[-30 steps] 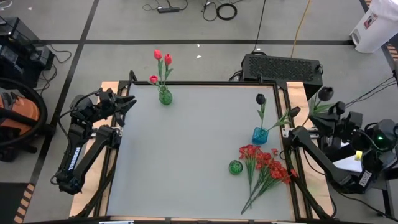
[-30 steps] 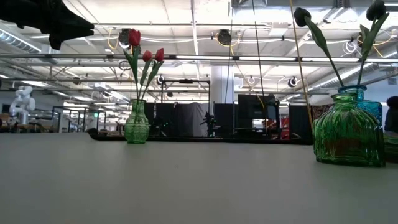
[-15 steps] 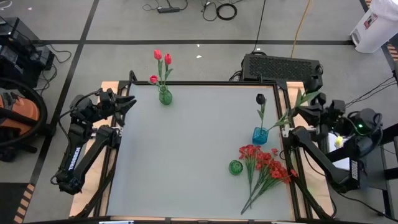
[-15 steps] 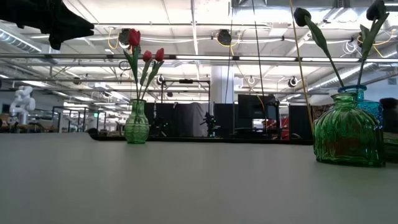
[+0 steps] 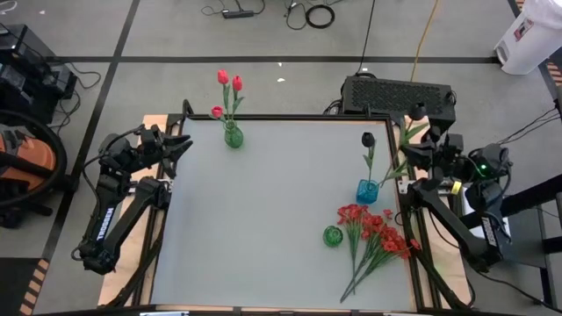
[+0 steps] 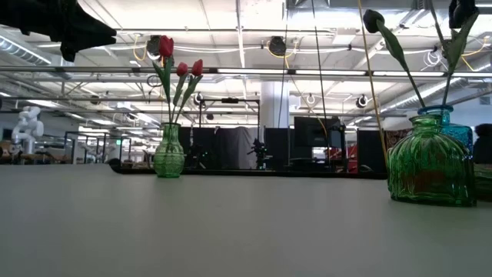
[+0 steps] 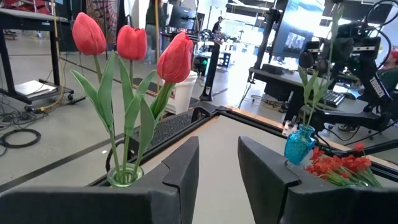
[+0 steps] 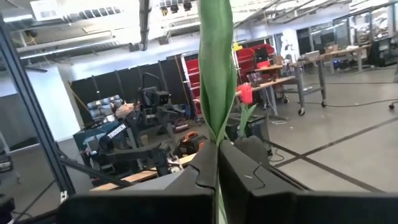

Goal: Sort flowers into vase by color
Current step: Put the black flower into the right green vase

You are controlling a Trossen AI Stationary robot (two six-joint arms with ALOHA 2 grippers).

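Now right pincer (image 8: 217,163) grips a black tulip (image 8: 217,74).

A big grey bench (image 5: 263,202) fills the middle. Behind its far edge sits a black box (image 5: 397,93) with a grille on top. Black cables (image 5: 309,12) lie curled on the floor. An orange and black machine (image 5: 22,162) stands at the left. A white bin (image 5: 529,37) stands far right.

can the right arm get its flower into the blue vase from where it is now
Probably yes. The right end effector is shut on a black tulip just beyond the table's right edge, close to the blue vase. Only the two black tulips already standing in it crowd the neck.
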